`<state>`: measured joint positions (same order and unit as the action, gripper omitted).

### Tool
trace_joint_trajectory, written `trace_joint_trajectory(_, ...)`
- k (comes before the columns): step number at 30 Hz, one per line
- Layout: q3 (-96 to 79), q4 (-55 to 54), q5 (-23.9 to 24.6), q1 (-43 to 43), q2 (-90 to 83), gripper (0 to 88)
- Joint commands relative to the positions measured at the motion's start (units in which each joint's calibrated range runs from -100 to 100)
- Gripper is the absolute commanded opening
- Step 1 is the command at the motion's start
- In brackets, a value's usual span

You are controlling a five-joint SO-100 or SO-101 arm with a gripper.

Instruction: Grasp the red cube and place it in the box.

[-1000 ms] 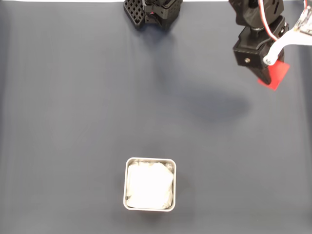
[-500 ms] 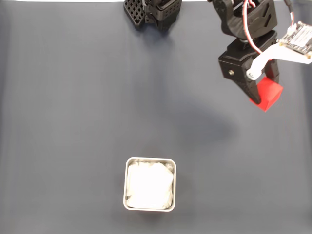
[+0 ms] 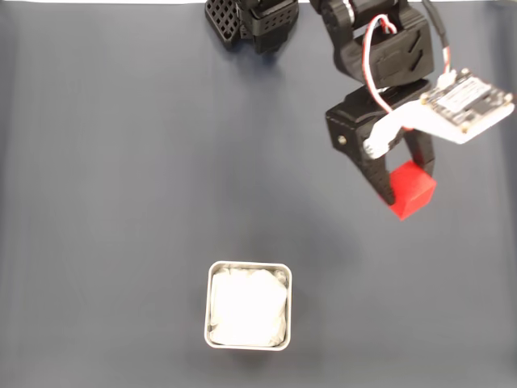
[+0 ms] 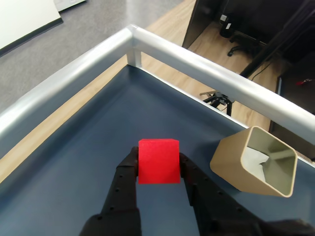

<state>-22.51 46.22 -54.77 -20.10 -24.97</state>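
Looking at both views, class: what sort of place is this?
Probably an office or lab workbench: a dark blue table with a metal rail, wood flooring and an office chair base beyond.

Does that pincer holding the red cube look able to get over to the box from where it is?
Probably yes. The pincer, shut on the red cube, hangs up and right of the box in the fixed view, with bare dark table between and the box's top open.

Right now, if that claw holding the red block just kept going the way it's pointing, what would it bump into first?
Probably the dark blue table surface beyond the red cube the gripper holds. The box lies off to the right, though depth is unclear.
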Motion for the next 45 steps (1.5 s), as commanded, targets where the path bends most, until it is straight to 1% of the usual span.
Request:
trace_joint_trajectory(1, 3.7, 0.1, 1.0, 2.8, 0.0, 8.3)
trace_joint_trajectory(15, 8.1, 0.2, 2.3, 10.5, 4.0, 8.3)
trace_joint_trajectory(20, 11.5, 0.2, 2.7, 12.8, 6.9, 8.3)
trace_joint_trajectory(21, 16.2, 0.2, 2.9, 15.1, 11.2, 8.3)
trace_joint_trajectory(34, 25.7, -0.3, 2.9, 18.8, 20.5, 8.3)
trace_joint_trajectory(45, 30.5, -0.6, 2.7, 21.4, 25.6, 8.3)
